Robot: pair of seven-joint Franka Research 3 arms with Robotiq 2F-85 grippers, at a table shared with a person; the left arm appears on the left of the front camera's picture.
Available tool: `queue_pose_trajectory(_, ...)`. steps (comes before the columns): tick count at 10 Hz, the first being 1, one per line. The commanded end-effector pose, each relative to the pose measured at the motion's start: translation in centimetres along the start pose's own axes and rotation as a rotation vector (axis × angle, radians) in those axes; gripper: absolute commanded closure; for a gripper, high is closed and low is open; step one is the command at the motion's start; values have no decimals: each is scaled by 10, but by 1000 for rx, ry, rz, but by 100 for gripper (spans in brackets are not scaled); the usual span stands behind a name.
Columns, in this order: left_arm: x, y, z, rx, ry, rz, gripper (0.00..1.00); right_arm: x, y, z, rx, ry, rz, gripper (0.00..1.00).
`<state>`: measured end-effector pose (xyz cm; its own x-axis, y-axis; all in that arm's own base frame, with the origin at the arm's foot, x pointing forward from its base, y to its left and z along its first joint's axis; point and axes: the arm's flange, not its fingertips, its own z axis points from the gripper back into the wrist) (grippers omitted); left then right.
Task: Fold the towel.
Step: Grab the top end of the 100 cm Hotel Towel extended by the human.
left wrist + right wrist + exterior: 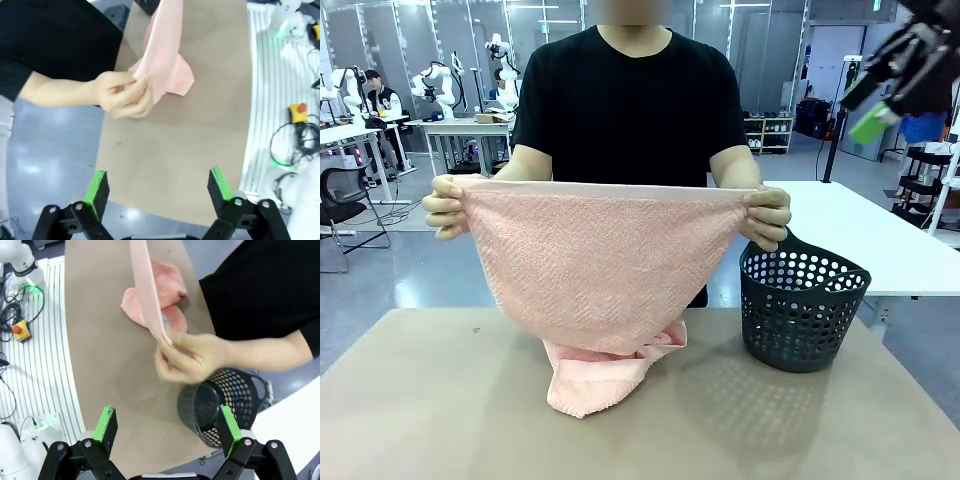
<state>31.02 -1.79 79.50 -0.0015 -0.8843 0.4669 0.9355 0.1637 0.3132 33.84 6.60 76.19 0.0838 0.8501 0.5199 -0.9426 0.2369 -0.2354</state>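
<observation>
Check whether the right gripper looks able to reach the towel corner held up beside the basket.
Probably yes: the right gripper is open above it, nothing between. But the person's hand wraps that corner of the towel, and the basket stands close by, so room is tight.

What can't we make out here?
- towel lower end, front view: bunched on the table, partly behind the hanging part.
- right pincer, front view: blurred, cut off by the frame edge.
- basket floor, front view: hidden by its own wall.

No legible text, label or sign.
</observation>
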Motion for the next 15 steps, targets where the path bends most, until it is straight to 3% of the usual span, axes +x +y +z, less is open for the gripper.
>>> queue_pose_trajectory(1,41,17,-5,-20,99,-39,0,33,-6,-12,-5,75,17,0)
queue_pose_trajectory(4,94,20,-41,-67,175,-107,0,76,4,-47,55,132,175,0)
queue_pose_trajectory(7,126,13,-84,-71,194,-127,0,87,3,-80,67,179,239,0)
queue_pose_trajectory(11,137,28,-133,-43,227,-152,0,90,-5,-111,19,243,310,0)
queue_pose_trajectory(15,139,36,-171,-35,203,-155,0,83,-3,-140,48,223,267,0)
